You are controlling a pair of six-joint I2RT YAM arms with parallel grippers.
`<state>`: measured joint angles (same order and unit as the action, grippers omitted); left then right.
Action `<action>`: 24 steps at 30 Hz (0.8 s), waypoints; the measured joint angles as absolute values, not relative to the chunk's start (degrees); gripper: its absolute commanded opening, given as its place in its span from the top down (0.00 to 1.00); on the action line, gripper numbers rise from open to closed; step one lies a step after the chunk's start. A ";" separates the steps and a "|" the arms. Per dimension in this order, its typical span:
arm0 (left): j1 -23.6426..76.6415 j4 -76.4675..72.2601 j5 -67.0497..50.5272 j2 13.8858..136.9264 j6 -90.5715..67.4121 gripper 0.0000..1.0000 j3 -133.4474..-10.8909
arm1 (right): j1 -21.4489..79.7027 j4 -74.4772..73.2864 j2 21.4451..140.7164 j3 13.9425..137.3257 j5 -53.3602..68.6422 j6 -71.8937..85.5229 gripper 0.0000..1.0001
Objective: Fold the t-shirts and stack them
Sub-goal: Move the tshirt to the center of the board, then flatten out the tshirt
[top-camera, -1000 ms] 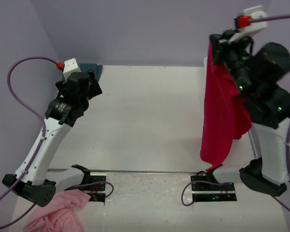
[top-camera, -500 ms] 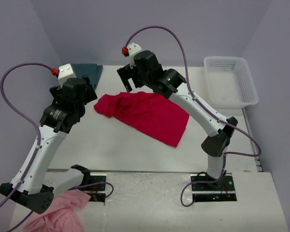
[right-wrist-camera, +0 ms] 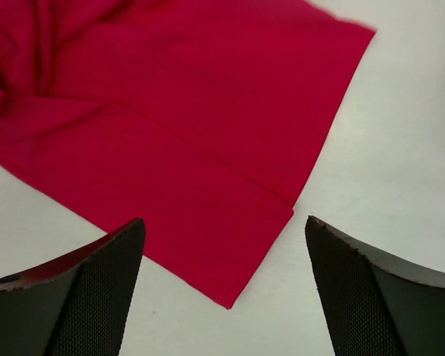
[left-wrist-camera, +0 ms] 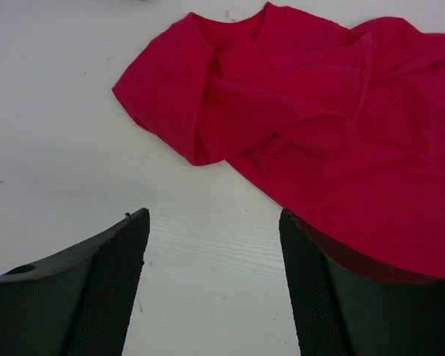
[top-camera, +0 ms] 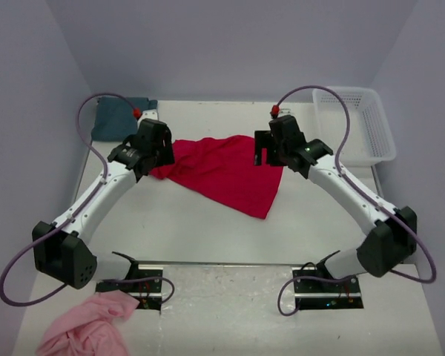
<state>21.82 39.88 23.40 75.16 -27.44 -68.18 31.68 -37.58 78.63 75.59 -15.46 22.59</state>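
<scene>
Released from the right tool (right-wrist-camera: 222, 222), the red shirt (top-camera: 222, 172) lies mid-frame on the counter (top-camera: 208, 237), running upper-left to lower-right, bunched end by the left tool (left-wrist-camera: 213, 219), flat end by the right, both gaping empty.

Spread shirt (top-camera: 222, 174) mid-table (top-camera: 208, 222), between my grippers.
My left gripper (top-camera: 158, 157) hangs at its left end, my right gripper (top-camera: 267, 153) over its right edge; second shirt (top-camera: 117, 119) far-left corner, basket (top-camera: 345, 90) far-right, loose cloth (top-camera: 85, 330) by my left base.
</scene>
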 measured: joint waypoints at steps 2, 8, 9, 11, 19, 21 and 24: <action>22.15 38.79 22.26 77.52 -27.16 0.29 -68.36 | 29.52 -36.32 84.73 73.82 -11.81 23.68 0.12; 26.50 36.95 23.40 86.54 -26.94 0.26 -70.65 | 27.31 -34.94 93.47 73.34 -4.91 25.36 0.10; 27.24 36.88 23.64 87.79 -26.96 0.26 -71.00 | 27.35 -34.72 93.80 73.76 -4.25 25.47 0.10; 28.36 36.51 23.94 90.26 -26.94 0.26 -71.66 | 27.38 -34.22 94.17 75.05 -2.98 25.50 0.10; 28.82 34.79 25.21 100.47 -25.67 0.25 -79.68 | 25.61 -31.11 94.00 75.70 -0.30 25.36 0.09; 28.91 34.22 25.89 102.74 -24.86 0.25 -81.43 | 24.73 -30.44 93.45 74.94 0.10 25.19 0.09; 28.91 34.79 26.24 106.30 -24.21 0.26 -84.55 | 23.18 -29.91 91.96 73.30 0.97 24.97 0.09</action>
